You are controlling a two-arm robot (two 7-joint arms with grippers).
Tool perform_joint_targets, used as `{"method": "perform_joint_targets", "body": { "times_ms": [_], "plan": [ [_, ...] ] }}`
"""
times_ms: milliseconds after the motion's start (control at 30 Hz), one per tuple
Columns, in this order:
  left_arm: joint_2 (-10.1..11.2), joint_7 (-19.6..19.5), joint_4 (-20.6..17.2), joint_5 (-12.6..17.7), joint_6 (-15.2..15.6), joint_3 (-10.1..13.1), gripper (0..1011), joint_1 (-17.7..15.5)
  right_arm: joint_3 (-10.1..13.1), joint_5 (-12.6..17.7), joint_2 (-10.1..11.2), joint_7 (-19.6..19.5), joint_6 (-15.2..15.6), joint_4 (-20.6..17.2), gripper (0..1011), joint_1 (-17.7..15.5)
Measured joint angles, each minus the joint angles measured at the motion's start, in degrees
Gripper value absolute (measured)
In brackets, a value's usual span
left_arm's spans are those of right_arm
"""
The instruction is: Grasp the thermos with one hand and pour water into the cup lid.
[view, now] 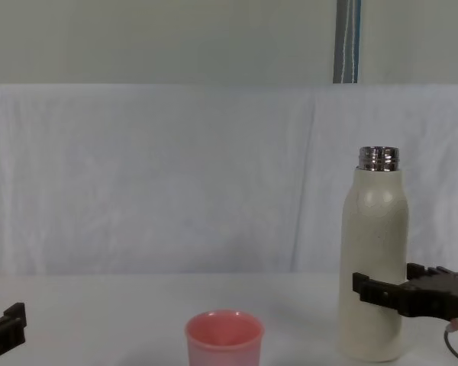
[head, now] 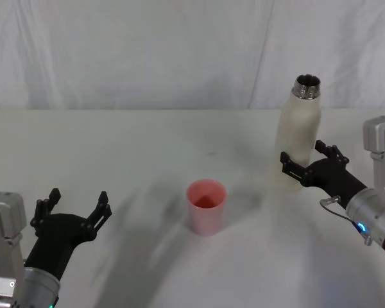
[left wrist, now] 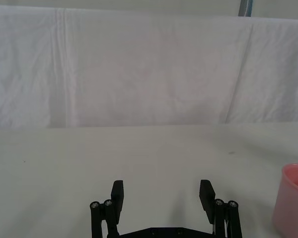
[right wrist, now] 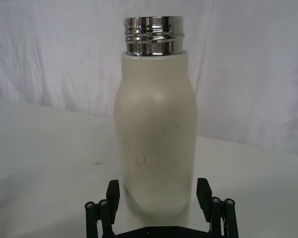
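I am at the grasping step. My right gripper (head: 308, 165), at the right of the head view, is spread wide, its fingers on either side of the lower body of the thermos (head: 298, 135) but not yet pressing it; it holds nothing. The thermos stands upright at the right, uncapped, well apart from the pink cup lid (head: 206, 206) at lower centre. My left gripper (head: 74, 206) idles open at lower left. Next I judge I must close squarely, lift, then tilt over the cup.
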Motion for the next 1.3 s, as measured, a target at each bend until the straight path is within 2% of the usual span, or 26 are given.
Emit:
{"method": "perform_joint_targets", "body": {
  "times_ms": [367,633,1000,1300],
  "plan": [
    [0.00,0.00,0.00,0.00,0.00,0.00,1001,0.00,1.04,0.55,1.54,-0.88,1.26,-4.80,1001,-3.18],
    [0.00,0.00,0.00,0.00,0.00,0.00,1001,0.00,1.73,0.71,1.78,-2.34,1.30,-8.54,1001,-5.96],
    [0.00,0.00,0.00,0.00,0.00,0.00,1001,0.00,2.75,-0.44,1.60,-4.83,-0.23,-13.68,1001,-10.08],
    [0.00,0.00,0.00,0.00,0.00,0.00,1001,0.00,3.57,-1.93,0.68,-6.27,-1.93,-15.21,1001,-12.51]
  ]
}}
